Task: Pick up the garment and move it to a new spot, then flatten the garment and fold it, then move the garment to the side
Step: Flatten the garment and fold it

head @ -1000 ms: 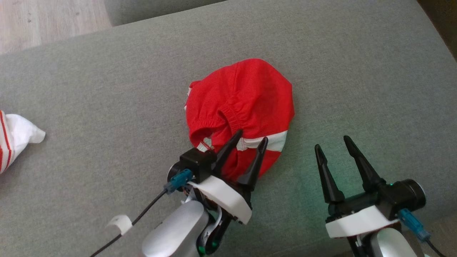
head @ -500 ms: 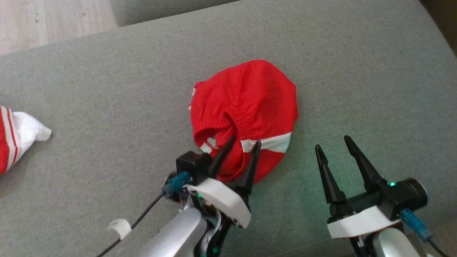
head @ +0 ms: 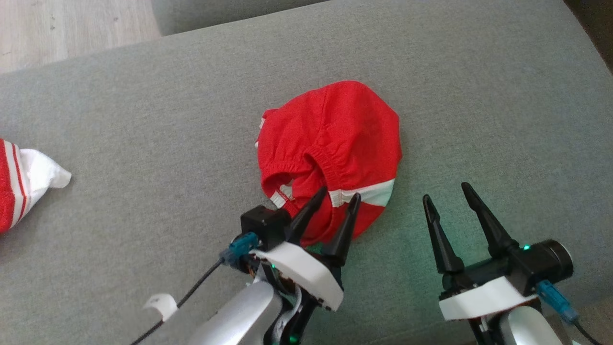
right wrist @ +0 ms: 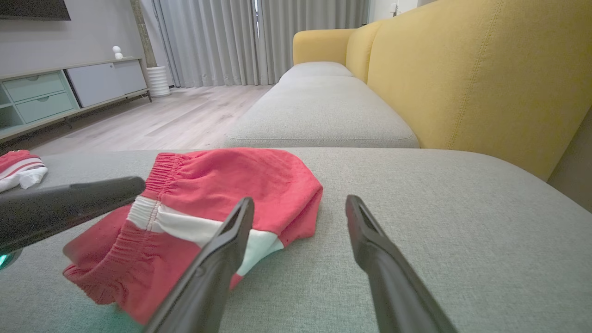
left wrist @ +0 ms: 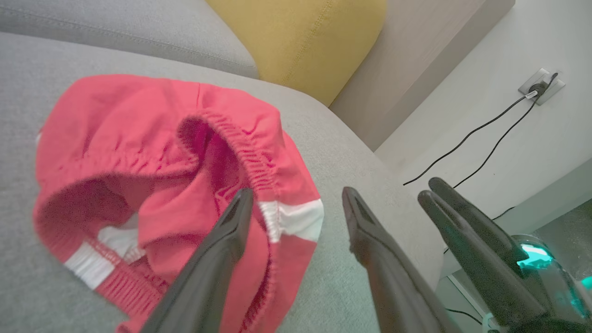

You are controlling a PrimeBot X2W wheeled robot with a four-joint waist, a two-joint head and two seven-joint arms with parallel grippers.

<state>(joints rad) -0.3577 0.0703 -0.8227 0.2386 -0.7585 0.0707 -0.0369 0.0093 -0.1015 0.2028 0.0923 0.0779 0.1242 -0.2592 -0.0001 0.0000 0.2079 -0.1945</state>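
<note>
nearest to the camera, the left hand [head: 341,191] has its two dark fingers apart and holds nothing. its tips are over the near edge of the red shorts [head: 335,129]. in the left wrist view one finger stands above the elastic waistband [left wrist: 240,143] and the other above the bare grey cushion just beside the white stripe [left wrist: 298,219]. whether a tip touches the cloth, i cannot tell.

the right hand [head: 445,190] is to the right, also with fingers apart and empty, above the sofa seat [head: 143,120] and just beside the shorts. so the left hand is the nearer one, and the shorts lie straight ahead of it, a little toward the left finger's side.

the shorts sit near the middle of the seat in a rounded, crumpled heap, so i see no clear long axis. the cloth is thin and soft, and the gathered waistband curls open toward the left hand, which i judge a good edge to pinch.

farther away, a white and red cloth [head: 19,182] lies well apart at the left edge. behind are the wooden floor [head: 48,28] and a yellow back cushion [right wrist: 462,69].
</note>
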